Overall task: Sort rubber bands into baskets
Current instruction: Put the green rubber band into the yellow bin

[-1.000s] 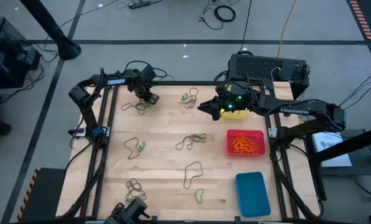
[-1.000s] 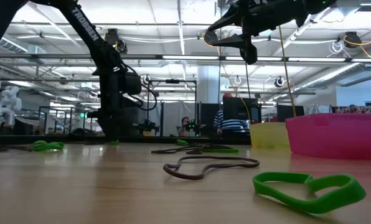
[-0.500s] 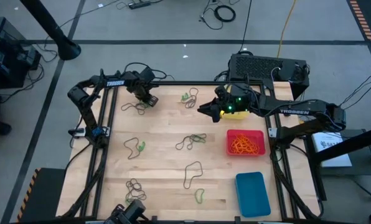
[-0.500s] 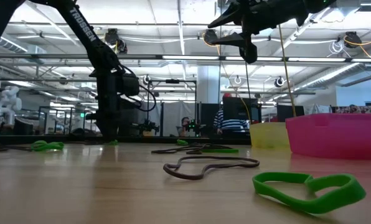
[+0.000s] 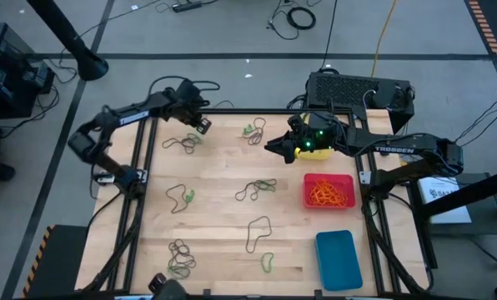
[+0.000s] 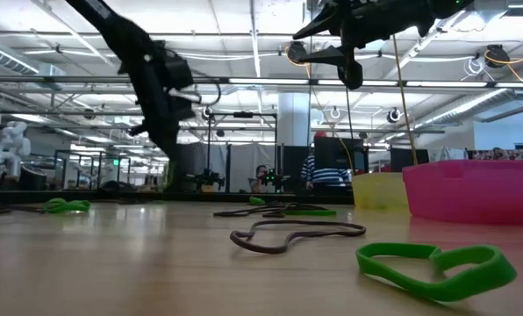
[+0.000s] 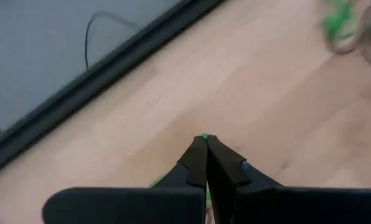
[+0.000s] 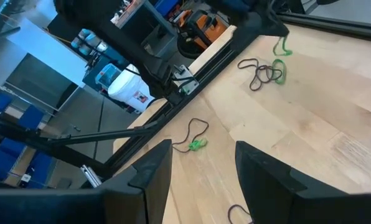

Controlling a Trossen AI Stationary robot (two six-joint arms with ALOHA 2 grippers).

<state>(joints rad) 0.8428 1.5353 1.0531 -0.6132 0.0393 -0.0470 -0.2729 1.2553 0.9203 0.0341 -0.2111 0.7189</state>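
While the left gripper (image 7: pixel 205 138) hangs raised over the far left corner of the table (image 5: pixel 223 200), its fingers (image 7: pixel 198 163) are clenched tight, with a speck of green rubber band (image 7: pixel 205 135) pinched at their tips. The right gripper (image 5: pixel 271 146) hovers high beside the yellow basket (image 6: pixel 377 190), its fingers (image 8: pixel 153 168) spread apart with nothing between them. Orange bands fill the red basket (image 5: pixel 328 192), and the blue basket (image 5: pixel 338 259) sits near the front edge. More rubber bands (image 5: pixel 256 189), dark and green, lie scattered across the wood, one green loop (image 6: pixel 437 263) closest to the front.
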